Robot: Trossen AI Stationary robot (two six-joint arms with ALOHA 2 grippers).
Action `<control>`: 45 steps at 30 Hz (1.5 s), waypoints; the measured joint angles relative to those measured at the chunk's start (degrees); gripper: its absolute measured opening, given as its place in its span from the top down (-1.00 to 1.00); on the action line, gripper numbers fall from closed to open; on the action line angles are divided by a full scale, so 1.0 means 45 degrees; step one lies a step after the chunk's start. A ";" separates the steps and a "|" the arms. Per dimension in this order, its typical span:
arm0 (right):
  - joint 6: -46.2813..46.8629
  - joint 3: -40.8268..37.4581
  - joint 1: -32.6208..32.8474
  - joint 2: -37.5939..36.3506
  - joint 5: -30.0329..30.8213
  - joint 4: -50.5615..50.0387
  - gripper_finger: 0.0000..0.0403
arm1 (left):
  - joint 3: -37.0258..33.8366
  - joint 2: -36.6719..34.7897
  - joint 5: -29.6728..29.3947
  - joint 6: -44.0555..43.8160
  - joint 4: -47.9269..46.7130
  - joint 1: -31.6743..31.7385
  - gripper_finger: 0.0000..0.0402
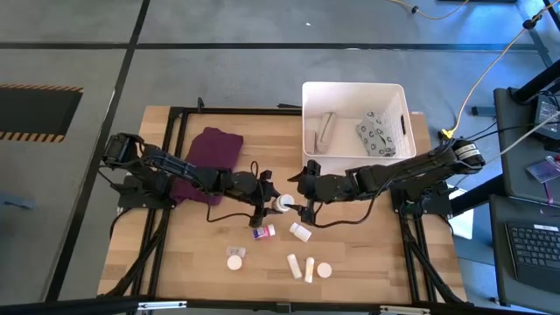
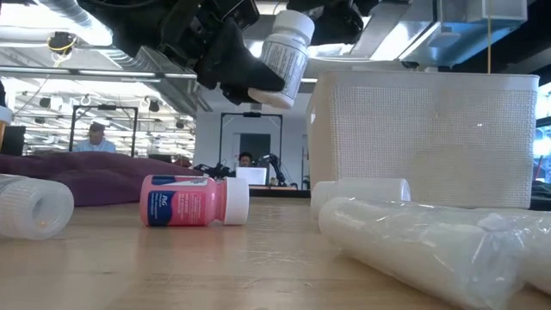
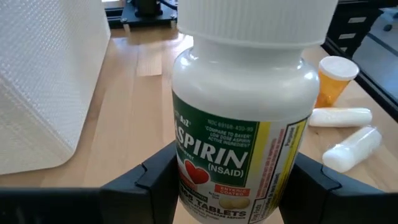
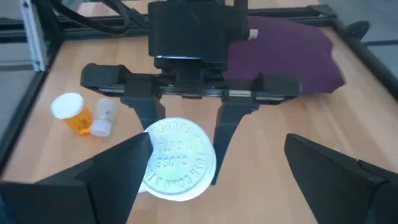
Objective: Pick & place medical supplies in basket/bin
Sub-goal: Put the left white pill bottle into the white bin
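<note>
Wooden table (image 1: 201, 262), several supplies loose. Left gripper (image 1: 267, 203) clamped on aspirin bottle (image 1: 282, 204), raised for handover; right gripper (image 1: 308, 206) spread apart beside it, near basket (image 1: 353, 91).

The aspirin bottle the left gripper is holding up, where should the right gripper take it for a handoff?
Probably by the white cap. The left gripper clamps the aspirin bottle around its labelled body, leaving only the cap end free, and that end faces the open right gripper. Come straight on, closing across the cap's round sides.
</note>
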 joint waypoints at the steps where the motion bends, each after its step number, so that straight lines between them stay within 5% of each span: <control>1: 0.0195 0.0000 0.0000 0.0000 -0.0096 0.0002 -0.86 | 0.0006 0.0000 0.0013 0.0005 0.0010 -0.0006 -0.01; 22: 0.0848 -0.0024 0.0034 0.0073 -0.0564 0.0143 -0.82 | 0.0049 -0.0034 0.0208 0.0248 0.0656 -0.0020 0.00; 38: -0.0447 -0.0024 0.0034 0.0068 -0.0535 0.0148 0.03 | 0.0025 -0.0021 0.0193 -0.0381 0.0617 0.0013 -0.02; 45: -0.0418 -0.0019 0.0034 0.0064 -0.0814 0.0148 0.06 | 0.0020 -0.0019 0.0195 -0.0219 0.0627 0.0011 -0.03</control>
